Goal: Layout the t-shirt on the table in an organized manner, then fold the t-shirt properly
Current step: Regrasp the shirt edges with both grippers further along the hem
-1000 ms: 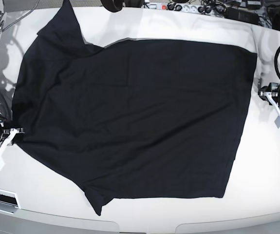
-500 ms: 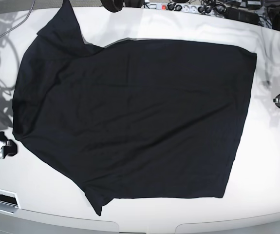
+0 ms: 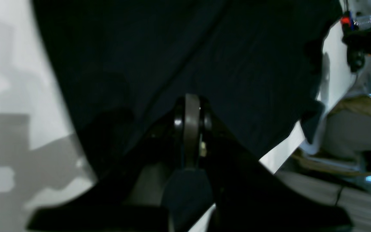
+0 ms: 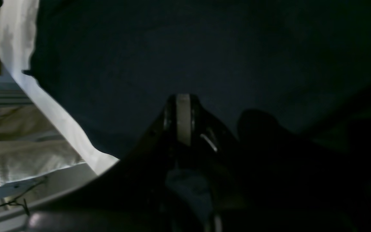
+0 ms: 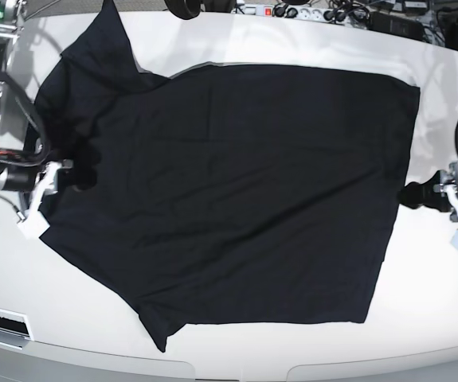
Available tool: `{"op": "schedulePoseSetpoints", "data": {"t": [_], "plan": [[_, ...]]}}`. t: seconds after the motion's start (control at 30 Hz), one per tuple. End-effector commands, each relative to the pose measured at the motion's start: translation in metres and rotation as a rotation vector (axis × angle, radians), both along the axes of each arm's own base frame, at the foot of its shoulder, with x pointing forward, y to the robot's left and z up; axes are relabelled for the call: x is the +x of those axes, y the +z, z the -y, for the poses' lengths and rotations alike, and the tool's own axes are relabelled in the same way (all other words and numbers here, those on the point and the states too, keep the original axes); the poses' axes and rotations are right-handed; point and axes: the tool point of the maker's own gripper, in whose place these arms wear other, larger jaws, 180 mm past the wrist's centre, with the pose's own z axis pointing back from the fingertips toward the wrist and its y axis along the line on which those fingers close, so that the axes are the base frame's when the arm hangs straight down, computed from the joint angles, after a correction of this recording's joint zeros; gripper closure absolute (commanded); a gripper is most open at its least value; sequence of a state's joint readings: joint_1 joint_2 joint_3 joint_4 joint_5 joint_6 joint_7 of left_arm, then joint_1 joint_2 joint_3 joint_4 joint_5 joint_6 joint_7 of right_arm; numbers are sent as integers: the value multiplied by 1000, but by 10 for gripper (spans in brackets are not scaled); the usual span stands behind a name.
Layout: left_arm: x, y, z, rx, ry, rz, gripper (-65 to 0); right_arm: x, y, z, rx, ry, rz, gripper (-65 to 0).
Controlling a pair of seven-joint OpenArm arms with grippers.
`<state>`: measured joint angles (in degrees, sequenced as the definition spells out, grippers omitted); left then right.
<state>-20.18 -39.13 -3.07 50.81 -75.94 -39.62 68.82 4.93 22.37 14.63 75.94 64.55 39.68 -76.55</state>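
Note:
The black t-shirt (image 5: pixel 236 191) lies spread over most of the white table (image 5: pixel 436 302), one sleeve pointing to the far left and one to the near left. My right gripper (image 5: pixel 76 173) hovers over the shirt's left part with its jaws together; the right wrist view shows the shut fingertips (image 4: pixel 184 109) above dark fabric (image 4: pixel 204 48). Whether cloth is pinched does not show. My left gripper (image 5: pixel 410 196) sits at the shirt's right edge, also shut. Its fingertips (image 3: pixel 192 112) point over the shirt (image 3: pixel 172 48) in the left wrist view.
A power strip and cables (image 5: pixel 292 11) run along the table's far edge, beside a black round object (image 5: pixel 185 8). Bare tabletop (image 3: pixel 11 48) shows to the right of the shirt and along the front. The shirt's left edge lies close to my right gripper.
My right arm moved from the front-left table edge up onto the shirt's left part and closed its jaws. My left arm came back in toward the shirt's right edge.

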Motion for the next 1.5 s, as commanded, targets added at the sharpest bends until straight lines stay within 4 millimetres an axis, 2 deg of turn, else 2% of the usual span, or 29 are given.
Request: {"op": "schedulePoseSetpoints", "data": {"t": [0.0,0.13,0.23,0.33,0.43,0.5,0.67,0.8,0.9,1.03,1.13,1.2,1.33,1.47], "plan": [[9,8,1,8,-6,36,0,9,10,2,3,-8,46,0],[6,-30,26,86,-38,17,0,-4,-23,4,-122,-15,15,0],[5,-46,36,135,-59,17,0,-12,-47,11,-275,35,11,0],[-4,-61,30,197,-66,3,0,-32,-70,12,-388,116,-4,0],[-29,-82,18,259,-70,-73,0,-59,-87,6,-425,206,-59,0],[-46,-90,10,274,-73,-112,0,-70,-93,2,-438,243,-95,0],[-88,-100,-25,320,-60,-204,0,-95,-95,-2,-442,297,-170,0],[-118,-97,-53,342,-50,-270,0,-120,-88,-11,-419,333,-164,0],[-122,-87,-65,338,-49,-301,0,-130,-79,-20,-417,360,-133,0],[-130,-72,-72,300,-56,-338,0,-140,-72,-27,-421,378,-111,0],[-136,-62,-69,249,-65,-366,0,-140,-69,-28,-421,368,-106,0],[-131,-51,-63,204,-74,-349,0,-128,-65,-28,-427,354,-83,0],[-100,-13,-42,84,-73,-207,0,-90,-51,-23,-455,301,-26,0],[-85,5,-30,85,-120,-119,0,-47,-30,-9,-510,235,26,0]]}}
